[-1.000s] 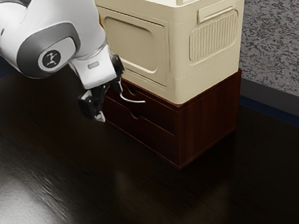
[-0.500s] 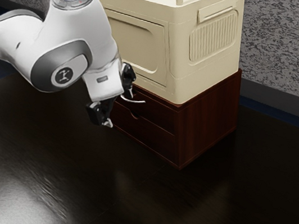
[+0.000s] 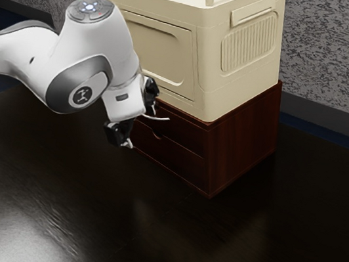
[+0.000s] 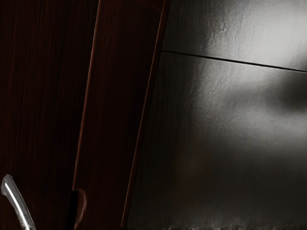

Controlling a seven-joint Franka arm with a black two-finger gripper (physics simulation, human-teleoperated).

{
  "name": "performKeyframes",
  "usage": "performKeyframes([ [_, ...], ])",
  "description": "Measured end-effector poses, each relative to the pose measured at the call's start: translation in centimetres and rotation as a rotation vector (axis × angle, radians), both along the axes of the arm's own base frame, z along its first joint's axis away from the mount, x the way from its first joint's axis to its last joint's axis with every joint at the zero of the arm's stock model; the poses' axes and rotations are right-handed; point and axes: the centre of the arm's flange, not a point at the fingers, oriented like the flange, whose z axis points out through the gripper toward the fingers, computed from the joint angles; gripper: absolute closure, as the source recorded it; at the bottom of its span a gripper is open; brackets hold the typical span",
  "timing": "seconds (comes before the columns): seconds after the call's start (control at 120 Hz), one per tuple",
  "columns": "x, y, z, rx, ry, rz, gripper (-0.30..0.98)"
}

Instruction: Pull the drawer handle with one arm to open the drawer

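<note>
Fingers apart, the open tool (image 3: 142, 126) is at the exterior view's left of the dark wooden cabinet (image 3: 247, 136). The curved metal handle (image 3: 156, 117) is just beside it, on the cabinet's near front; contact is unclear.

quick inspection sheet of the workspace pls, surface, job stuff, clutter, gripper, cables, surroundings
surface: dark, glossy tabletop with pale glare and a thin dark seam
job's things: reddish-brown wooden drawer cabinet standing upright; curved silvery metal handle near the gripper; lower drawer front looks flush with the cabinet
clutter: cream boxy case with rails on top, resting on the cabinet
gripper: black two-finger gripper in front of the cabinet, fingers apart, not closed on the handle
cables: nothing seen
surroundings: mottled grey wall behind, with a plain dark grey band along its foot
</note>
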Motion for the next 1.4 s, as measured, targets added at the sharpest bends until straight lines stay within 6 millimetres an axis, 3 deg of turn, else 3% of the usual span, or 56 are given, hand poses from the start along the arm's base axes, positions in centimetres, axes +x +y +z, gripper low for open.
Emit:
performKeyframes([
  [0.142,0.5,0.8,-0.5,0.008,-0.004,0.008,0.0],
  [0.542,1.7,0.4,-2.0,0.027,-0.003,-0.01,0.0],
  [1.4,1.6,0.3,-1.6,0.023,-0.028,-0.023,0.0],
])
